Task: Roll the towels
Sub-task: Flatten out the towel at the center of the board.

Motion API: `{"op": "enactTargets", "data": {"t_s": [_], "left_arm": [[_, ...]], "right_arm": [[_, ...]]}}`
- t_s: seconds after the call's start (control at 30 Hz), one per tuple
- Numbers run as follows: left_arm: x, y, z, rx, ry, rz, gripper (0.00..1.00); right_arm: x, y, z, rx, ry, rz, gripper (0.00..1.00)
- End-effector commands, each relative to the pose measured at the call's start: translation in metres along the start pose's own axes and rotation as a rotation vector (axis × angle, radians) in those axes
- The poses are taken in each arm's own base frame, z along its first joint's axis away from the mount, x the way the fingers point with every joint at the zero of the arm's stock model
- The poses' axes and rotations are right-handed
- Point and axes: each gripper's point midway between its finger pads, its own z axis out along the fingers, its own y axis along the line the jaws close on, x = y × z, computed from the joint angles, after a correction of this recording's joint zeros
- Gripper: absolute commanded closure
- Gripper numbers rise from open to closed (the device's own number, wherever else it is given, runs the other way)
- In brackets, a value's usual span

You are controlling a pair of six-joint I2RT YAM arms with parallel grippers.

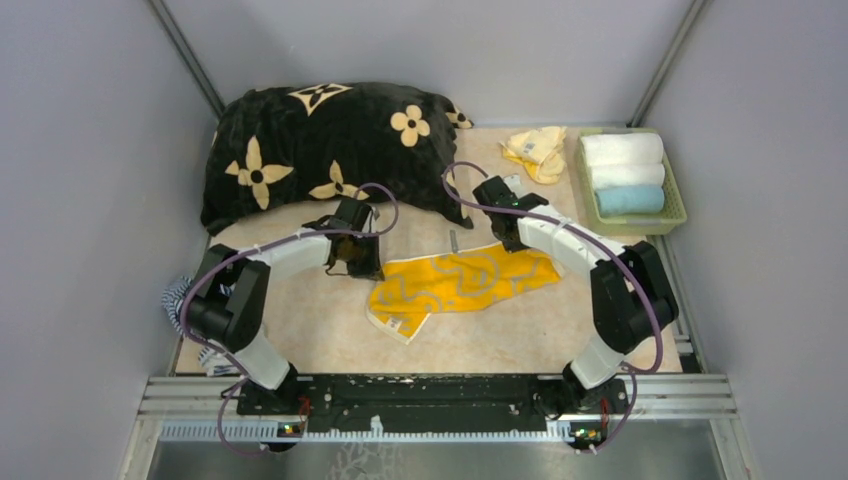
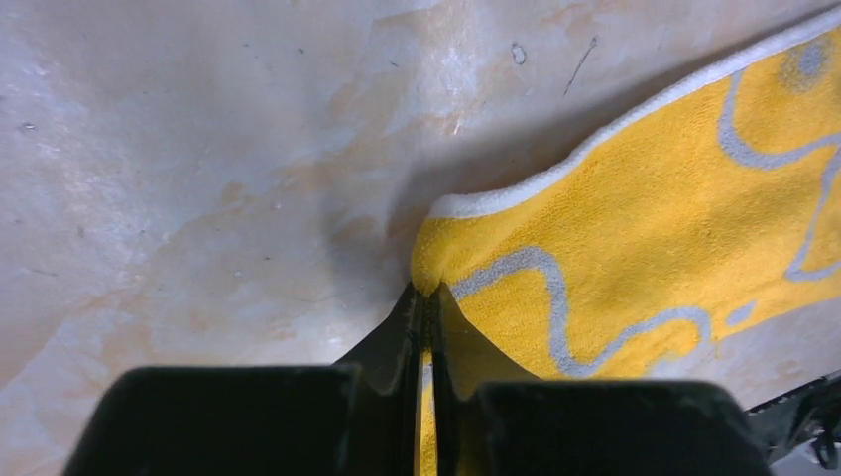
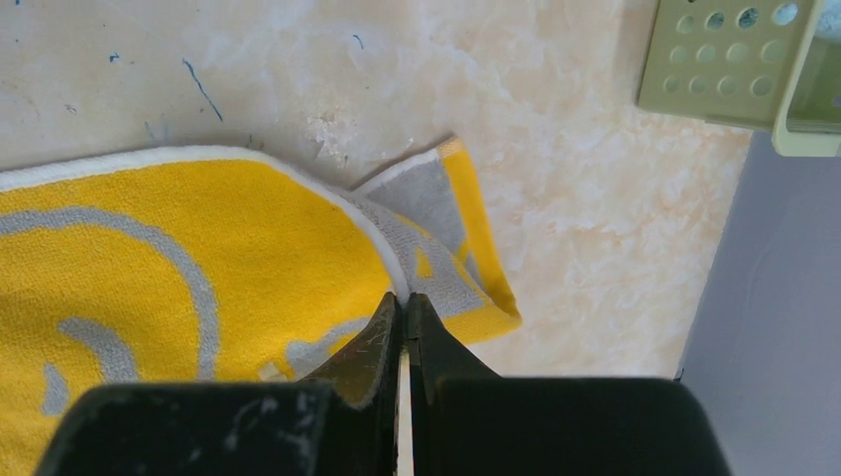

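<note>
Your left gripper is pinched shut on the left corner of the yellow towel, and in the left wrist view a sliver of yellow terry shows between the two closed fingers, with the cloth puckered up into a small peak at their tips. Your right gripper has its fingers drawn together at the towel's opposite end, right on the white hem. A pale strip shows between them, so it appears to be clamped on that edge, though the view is too tight to be sure how much cloth it holds. The towel lies across the middle of the tabletop between your two arms, its long side running left to right. It is yellow with grey squiggles and a white border. At its right end a flap is turned over beside your right gripper, showing a greyer underside. Its near-left end looks doubled over on itself as well. Behind the towel a black cushion with cream flowers fills the far left of the tabletop. At the far right stands a green basket holding two white rolled towels and one blue rolled towel, with a crumpled yellow cloth just beside it. A striped cloth sits at the left edge.
</note>
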Motion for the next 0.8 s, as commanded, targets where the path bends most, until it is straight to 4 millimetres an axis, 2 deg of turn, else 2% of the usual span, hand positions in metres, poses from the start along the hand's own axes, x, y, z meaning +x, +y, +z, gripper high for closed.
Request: {"op": "enactTargets", "data": {"t_s": [0.0,0.1,0.2,0.27,0.33,0.43,0.53,0.6,0.77], "left_arm": [[-0.01,0.024,-0.02,-0.175,-0.027,0.035,0.97],[-0.023,0.042,-0.062,-0.339,-0.089,0.05,0.99],[-0.033,0.053,-0.106,-0.486,-0.16,0.081,0.96],[-0.035,0.052,-0.125,-0.529,-0.192,0.095,0.89],[-0.035,0.047,-0.134,-0.537,-0.207,0.103,0.76],[-0.034,0.037,-0.133,-0.495,-0.212,0.092,0.57],[-0.037,0.026,-0.126,-0.417,-0.234,0.08,0.48],[-0.041,0.026,-0.117,-0.371,-0.252,0.071,0.44],[-0.053,0.046,-0.09,-0.277,-0.227,0.01,0.43]], "right_arm": [[-0.032,-0.018,-0.03,0.012,-0.124,0.061,1.0],[-0.036,-0.029,-0.039,0.024,-0.155,0.08,1.0],[-0.037,-0.039,-0.045,0.027,-0.175,0.109,1.0],[-0.037,-0.045,-0.045,0.027,-0.18,0.126,1.0],[-0.035,-0.048,-0.043,0.025,-0.177,0.131,1.0],[-0.032,-0.052,-0.039,0.035,-0.164,0.137,1.0],[-0.028,-0.058,-0.037,0.048,-0.152,0.15,1.0],[-0.027,-0.061,-0.037,0.048,-0.153,0.157,1.0],[-0.026,-0.053,-0.036,0.007,-0.157,0.157,1.0]]}}
